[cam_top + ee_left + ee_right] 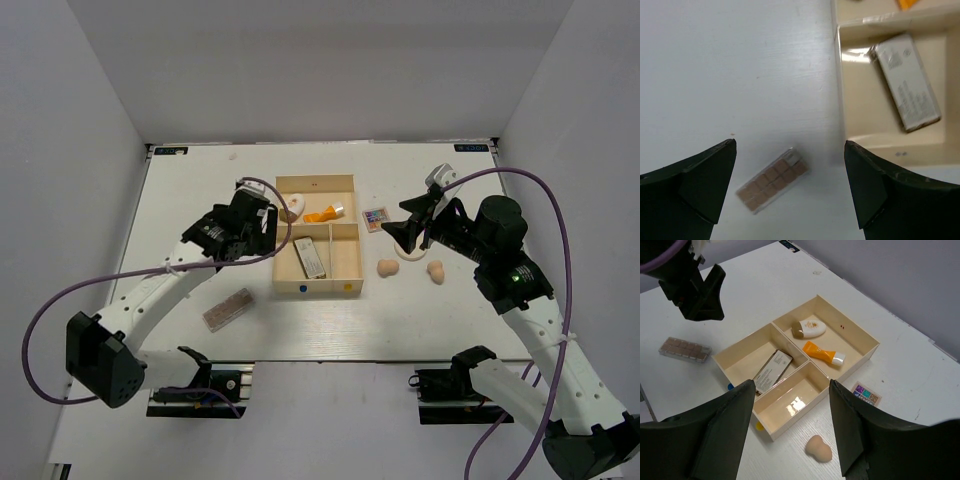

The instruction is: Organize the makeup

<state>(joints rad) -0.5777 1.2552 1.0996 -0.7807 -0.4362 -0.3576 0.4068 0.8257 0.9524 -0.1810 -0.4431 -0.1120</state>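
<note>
The brown palette (772,180) lay flat on the table (715,60), low in my left wrist view and just left of the wooden tray (865,115), with nothing touching it. Seen from overhead, the flat case (311,258) lay in the tray's lower-left compartment. The orange tube (325,214) lay beside a pale bottle (810,329) in the wide upper one. The square palette (376,219) and two sponges (388,267) lay right of the tray. My left gripper (790,150) hung wide open, holding nothing, and my right gripper (790,390) was only part open.
</note>
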